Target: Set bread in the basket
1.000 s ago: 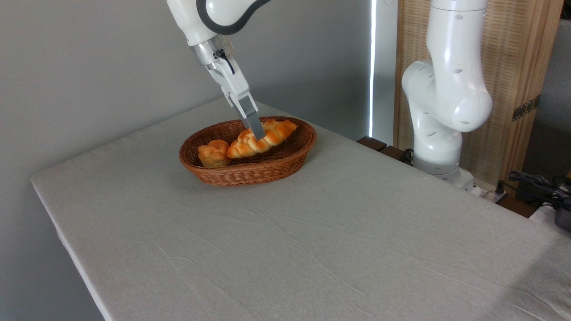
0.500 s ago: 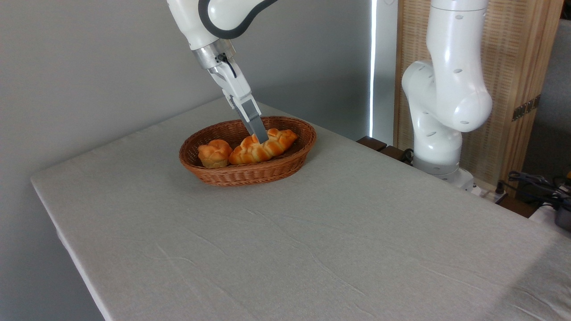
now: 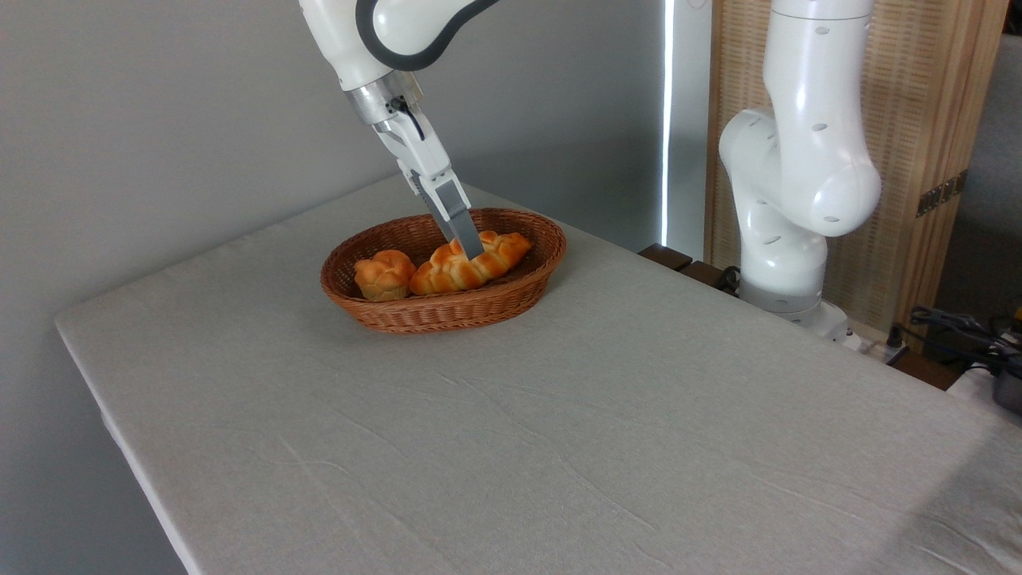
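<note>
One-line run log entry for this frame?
claw: at loaf, grip unclear | long braided golden-orange loaf: lying in basket | oval reddish-brown wicker basket: also holds small round bun

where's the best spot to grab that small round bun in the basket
Probably across the bun's domed middle, coming straight down from above. It sits low against the basket's left wall with the braided bread touching its right side, so a sideways approach is blocked. Close the fingers front to back.

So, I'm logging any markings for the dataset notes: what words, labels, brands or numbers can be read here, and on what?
None: no readable text, label, brand or number shows on the arm, the tool, the bread, the basket or the tablecloth.
</note>
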`<state>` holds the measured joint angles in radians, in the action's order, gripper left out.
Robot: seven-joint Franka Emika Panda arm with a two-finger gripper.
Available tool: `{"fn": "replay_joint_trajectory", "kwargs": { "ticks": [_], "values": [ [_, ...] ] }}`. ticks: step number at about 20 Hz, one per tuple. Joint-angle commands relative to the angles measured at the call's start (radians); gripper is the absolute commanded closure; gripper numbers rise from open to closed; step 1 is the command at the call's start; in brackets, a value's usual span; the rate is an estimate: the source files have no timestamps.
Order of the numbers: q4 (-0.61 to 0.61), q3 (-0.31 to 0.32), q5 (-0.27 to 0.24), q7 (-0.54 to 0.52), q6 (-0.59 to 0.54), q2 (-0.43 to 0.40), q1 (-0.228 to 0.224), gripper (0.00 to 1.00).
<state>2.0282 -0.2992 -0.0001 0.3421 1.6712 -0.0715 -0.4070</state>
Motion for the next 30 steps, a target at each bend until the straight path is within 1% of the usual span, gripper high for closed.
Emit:
{"fn": "replay_joint_trajectory", "kwargs": {
  "ticks": [1,4,6,7,9,10,11,13,14,15,16,17,18,19,20,24,27,30],
  "values": [
    [-0.023,0.008,-0.031,-0.006,0.004,-0.031,0.016,0.0],
    [-0.072,0.006,-0.038,-0.008,0.001,-0.036,0.054,0.0],
    [-0.104,0.008,-0.06,0.002,-0.004,-0.034,0.082,0.0],
    [-0.121,0.008,-0.06,0.003,-0.005,-0.034,0.1,0.0],
    [-0.16,0.023,-0.043,0.02,-0.014,-0.036,0.123,0.0],
    [-0.192,0.038,-0.041,0.058,-0.014,-0.034,0.16,0.0],
    [-0.215,0.063,-0.04,0.121,-0.014,-0.031,0.187,0.0],
    [-0.232,0.127,-0.04,0.271,0.004,-0.022,0.22,0.0],
    [-0.249,0.158,-0.038,0.305,0.004,-0.022,0.226,0.0],
    [-0.281,0.198,-0.029,0.313,0.005,-0.019,0.24,0.0],
    [-0.304,0.224,-0.015,0.314,0.005,-0.014,0.258,0.0],
    [-0.324,0.239,-0.009,0.319,0.005,-0.014,0.275,0.0],
    [-0.348,0.259,-0.011,0.322,0.004,-0.011,0.305,0.0],
    [-0.365,0.264,-0.014,0.328,-0.007,-0.004,0.322,0.0],
    [-0.381,0.264,-0.014,0.334,-0.013,0.001,0.329,0.0],
    [-0.45,0.241,-0.012,0.327,-0.067,0.055,0.33,0.0],
    [-0.451,0.239,-0.012,0.322,-0.071,0.056,0.333,0.0],
    [-0.451,0.241,-0.014,0.324,-0.103,0.056,0.333,0.0]
  ]
}}
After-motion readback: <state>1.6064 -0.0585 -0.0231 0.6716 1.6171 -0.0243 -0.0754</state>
